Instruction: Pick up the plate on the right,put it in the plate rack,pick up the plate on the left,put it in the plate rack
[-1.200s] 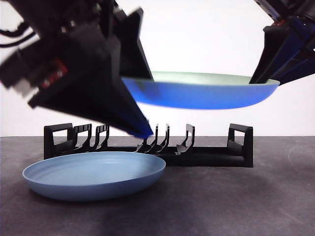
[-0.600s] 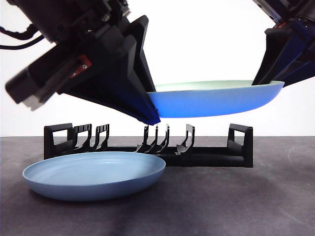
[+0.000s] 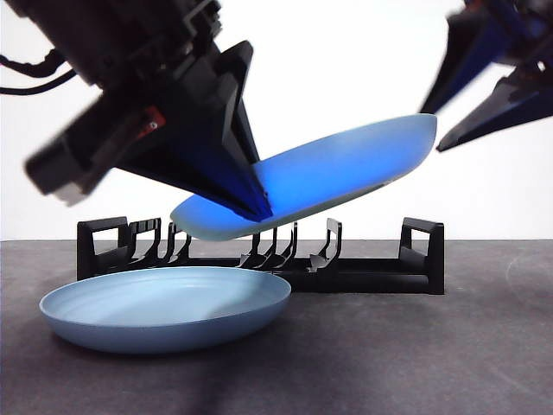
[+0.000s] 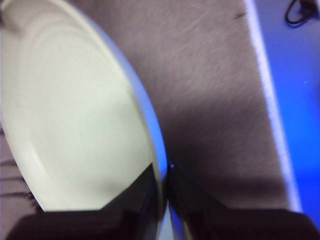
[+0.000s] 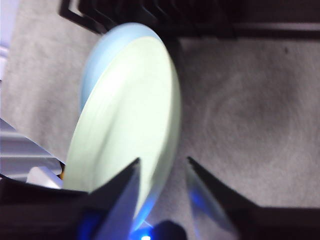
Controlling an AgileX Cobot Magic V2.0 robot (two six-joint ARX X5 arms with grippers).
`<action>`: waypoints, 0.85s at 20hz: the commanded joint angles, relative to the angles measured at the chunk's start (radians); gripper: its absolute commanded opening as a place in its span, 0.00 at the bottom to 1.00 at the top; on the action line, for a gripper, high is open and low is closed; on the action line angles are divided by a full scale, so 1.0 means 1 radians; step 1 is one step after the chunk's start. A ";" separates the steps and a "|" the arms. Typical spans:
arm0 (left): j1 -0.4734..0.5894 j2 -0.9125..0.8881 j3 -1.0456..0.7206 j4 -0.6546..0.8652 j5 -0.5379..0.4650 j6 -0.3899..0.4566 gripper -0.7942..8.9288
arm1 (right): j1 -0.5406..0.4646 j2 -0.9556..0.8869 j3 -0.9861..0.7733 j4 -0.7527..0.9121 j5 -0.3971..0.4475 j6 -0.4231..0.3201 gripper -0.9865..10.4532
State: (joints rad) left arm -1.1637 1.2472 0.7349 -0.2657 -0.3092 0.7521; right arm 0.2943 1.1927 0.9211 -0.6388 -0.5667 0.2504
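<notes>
A plate (image 3: pixel 320 177), pale green inside (image 4: pixel 75 115) and blue underneath, hangs tilted above the plate rack (image 3: pixel 423 259), its left edge low and its right edge high. My left gripper (image 3: pixel 263 210) is shut on the low rim (image 4: pixel 166 170). My right gripper (image 3: pixel 432 130) is open, one jaw on each side of the high rim without pinching it; the right wrist view shows the plate (image 5: pixel 130 115) running up between these spread jaws (image 5: pixel 162 165). A second, light blue plate (image 3: pixel 164 307) lies flat on the table in front of the rack's left half.
The dark grey table (image 3: pixel 415 346) stretches out in front of the rack's right half. The rack (image 5: pixel 200 15) runs across the table behind both plates, its prongs upright. Both arms crowd the space above it.
The held plate has gone from level to tilted, left edge down and right edge up. My right gripper has opened and let go of its rim. My left gripper now holds it alone.
</notes>
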 commanded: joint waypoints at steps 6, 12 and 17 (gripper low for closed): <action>0.006 0.000 0.017 0.092 -0.014 -0.190 0.07 | -0.020 -0.071 0.084 0.114 0.072 -0.008 0.28; 0.109 -0.019 0.219 0.059 -0.074 -0.431 0.07 | -0.020 -0.225 0.100 0.261 0.317 -0.020 0.28; 0.370 -0.020 0.337 0.017 0.149 -0.566 0.07 | -0.021 -0.280 0.100 0.243 0.393 -0.077 0.28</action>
State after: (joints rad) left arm -0.8387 1.2301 1.0698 -0.2550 -0.2085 0.2459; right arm 0.2745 0.9138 1.0210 -0.3965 -0.1795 0.1982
